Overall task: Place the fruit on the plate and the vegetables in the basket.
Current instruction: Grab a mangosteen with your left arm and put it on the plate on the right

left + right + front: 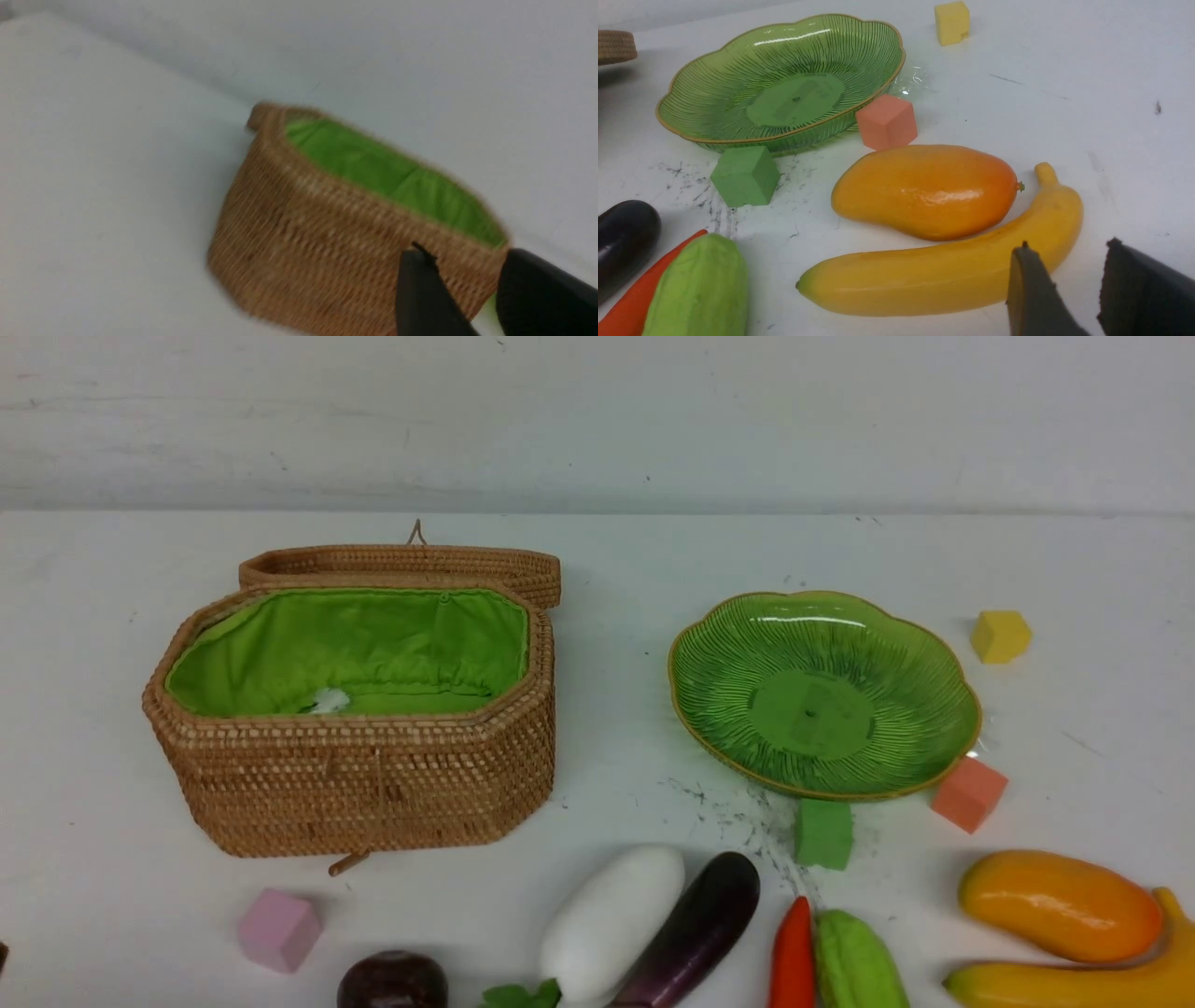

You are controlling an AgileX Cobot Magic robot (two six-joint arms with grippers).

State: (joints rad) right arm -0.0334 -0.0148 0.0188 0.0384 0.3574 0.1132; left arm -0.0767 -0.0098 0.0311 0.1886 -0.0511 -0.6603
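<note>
The open woven basket (pixel 355 784) with green lining stands at the left and holds no vegetables. The green plate (pixel 822 695) is bare at centre-right. Along the front edge lie the mangosteen (pixel 392 982), radish (pixel 611 919), eggplant (pixel 700 929), red pepper (pixel 794 957), green gourd (pixel 854 961), mango (pixel 1060 905) and banana (pixel 1074 980). Neither gripper shows in the front view. My left gripper (pixel 465 261) is open and empty, hanging near the basket (pixel 327 242). My right gripper (pixel 1068 252) is open and empty well above the table, short of the banana (pixel 934 273).
Foam cubes lie about: pink (pixel 278 929) in front of the basket, green (pixel 824 833) and salmon (pixel 968 793) against the plate's near rim, yellow (pixel 1000 636) to its far right. The basket lid (pixel 401 565) lies folded back behind it.
</note>
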